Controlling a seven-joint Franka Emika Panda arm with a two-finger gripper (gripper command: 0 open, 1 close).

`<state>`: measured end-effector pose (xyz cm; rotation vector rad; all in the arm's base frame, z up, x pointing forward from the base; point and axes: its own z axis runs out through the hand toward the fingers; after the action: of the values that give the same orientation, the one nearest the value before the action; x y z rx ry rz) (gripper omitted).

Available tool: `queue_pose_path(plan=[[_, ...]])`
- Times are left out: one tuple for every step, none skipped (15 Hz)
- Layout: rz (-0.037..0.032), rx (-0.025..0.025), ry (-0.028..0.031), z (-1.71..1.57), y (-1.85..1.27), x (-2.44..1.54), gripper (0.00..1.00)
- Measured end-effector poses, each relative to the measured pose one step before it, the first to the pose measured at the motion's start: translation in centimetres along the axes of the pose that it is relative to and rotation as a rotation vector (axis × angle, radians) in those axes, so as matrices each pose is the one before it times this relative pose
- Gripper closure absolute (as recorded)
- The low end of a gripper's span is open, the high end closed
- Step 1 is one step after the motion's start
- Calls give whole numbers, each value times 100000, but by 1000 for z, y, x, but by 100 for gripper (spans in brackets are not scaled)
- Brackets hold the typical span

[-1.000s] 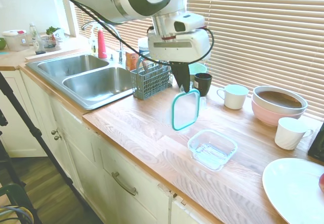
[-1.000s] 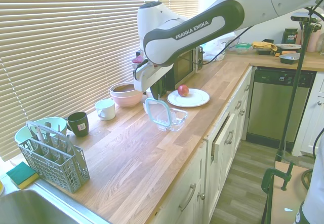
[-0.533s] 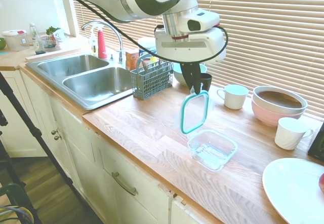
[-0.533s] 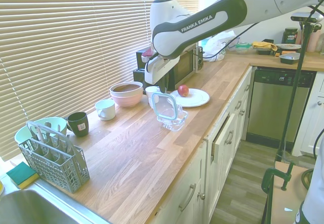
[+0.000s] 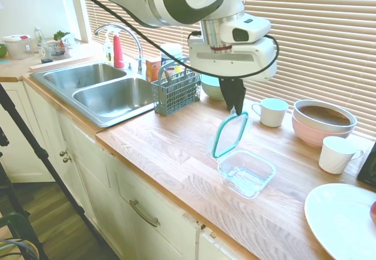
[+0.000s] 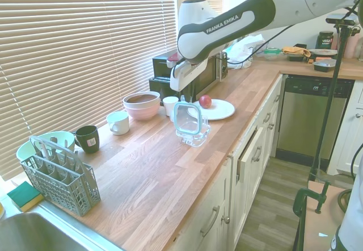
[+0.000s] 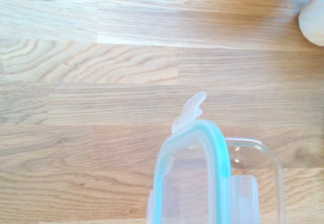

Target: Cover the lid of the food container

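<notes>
The claw (image 5: pixel 237 110) grips the lid (image 5: pixel 229 135) upright over the food container (image 5: pixel 247 173), with white mugs (image 5: pixel 271 112) and a pink bowl (image 5: pixel 322 125) behind.

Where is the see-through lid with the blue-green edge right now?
The lid hangs on edge from the gripper, just above the near-sink side of the food container on the wooden counter, in front of the white mug.
</notes>
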<state>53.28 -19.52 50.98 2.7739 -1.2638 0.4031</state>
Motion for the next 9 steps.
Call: queue_pose_path(plan=[[239,261,-795,477,467,531,100],[37,99,-484,441,345,591,100],[135,200,-429,375,282,543,100],[86,466,-470,303,355,591,100],[105,566,-368,243,363,599,100],[138,324,-358,319,436,638,100],[245,209,-457,386,495,593,100],[-34,72,-506,422,378,467,100],[82,75,-578,441,274,346,100]])
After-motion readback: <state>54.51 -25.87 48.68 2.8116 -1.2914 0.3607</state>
